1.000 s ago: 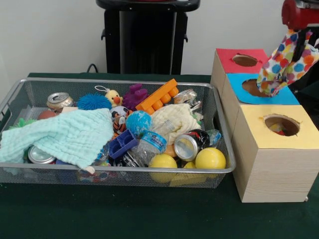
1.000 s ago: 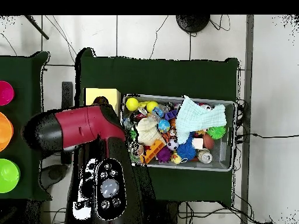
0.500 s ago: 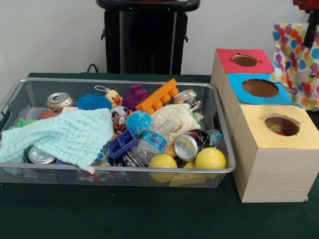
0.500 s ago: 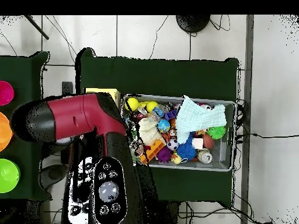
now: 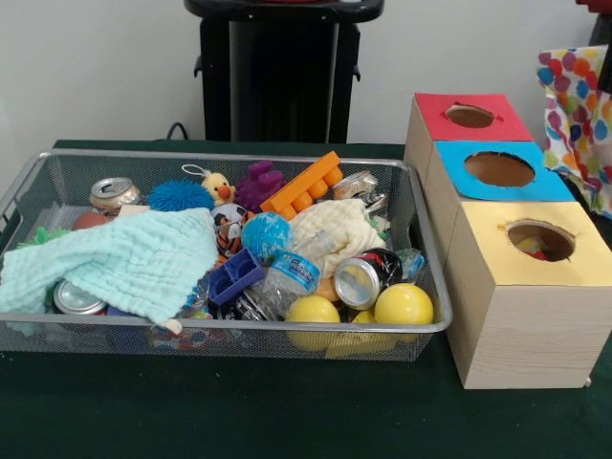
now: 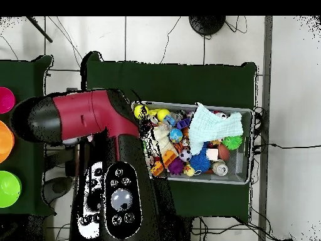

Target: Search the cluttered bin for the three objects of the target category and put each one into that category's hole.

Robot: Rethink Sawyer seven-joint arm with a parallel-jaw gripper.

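Observation:
A white polka-dot cloth (image 5: pixel 579 124) hangs in the air at the right edge of the front view, beyond the right side of the blue-topped box (image 5: pixel 535 186). It hangs from my gripper (image 5: pixel 604 33), of which only a dark part shows at the top right corner. The yellow-topped wood-grain box (image 5: pixel 521 316) stands nearest the camera; its round hole (image 5: pixel 540 239) shows coloured bits inside. The silver wire-mesh bin (image 5: pixel 229 156) is full of clutter, and no other polka-dot cloth shows in it. In the overhead view my red arm (image 6: pixel 88 122) covers the boxes and the gripper.
A mint-green waffle cloth (image 5: pixel 124 263) drapes over the bin's left part; a cream waffle cloth (image 5: pixel 335 229) lies mid-right. Yellow balls (image 5: pixel 404 304), cans, a bottle and toys fill the rest. The red-topped box (image 5: pixel 435 113) stands farthest back. The black pedestal (image 5: pixel 277 72) is behind the bin.
The polka-dot cloth has moved from over the blue-topped box up and to the right edge of the front view. In the overhead view the arm has swung over the bin's left end.

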